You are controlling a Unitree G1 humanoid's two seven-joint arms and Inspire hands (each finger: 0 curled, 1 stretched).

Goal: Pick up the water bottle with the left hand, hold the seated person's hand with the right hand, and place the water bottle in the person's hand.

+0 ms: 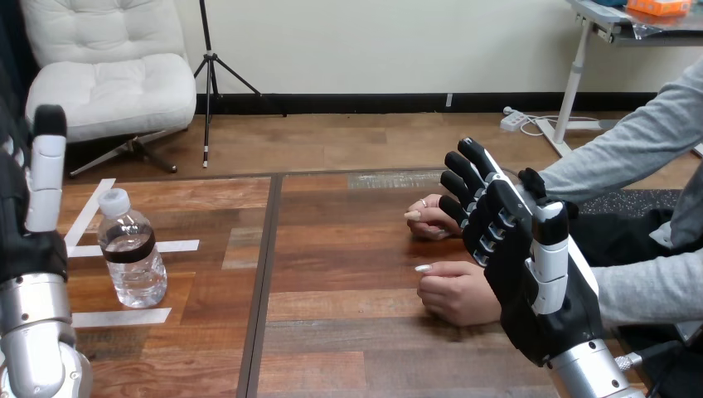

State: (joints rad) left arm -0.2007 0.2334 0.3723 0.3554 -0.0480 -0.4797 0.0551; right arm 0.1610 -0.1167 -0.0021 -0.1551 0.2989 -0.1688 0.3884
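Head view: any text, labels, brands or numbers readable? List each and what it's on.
No text can be read.
The water bottle: dark label band, print too small to read.
The table: pale patch at its far edge, too blurred to read.
The white tape strips: no writing on them.

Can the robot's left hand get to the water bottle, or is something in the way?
Probably yes. The left hand is up beside the water bottle, which stands upright alone on the table, with nothing between them.
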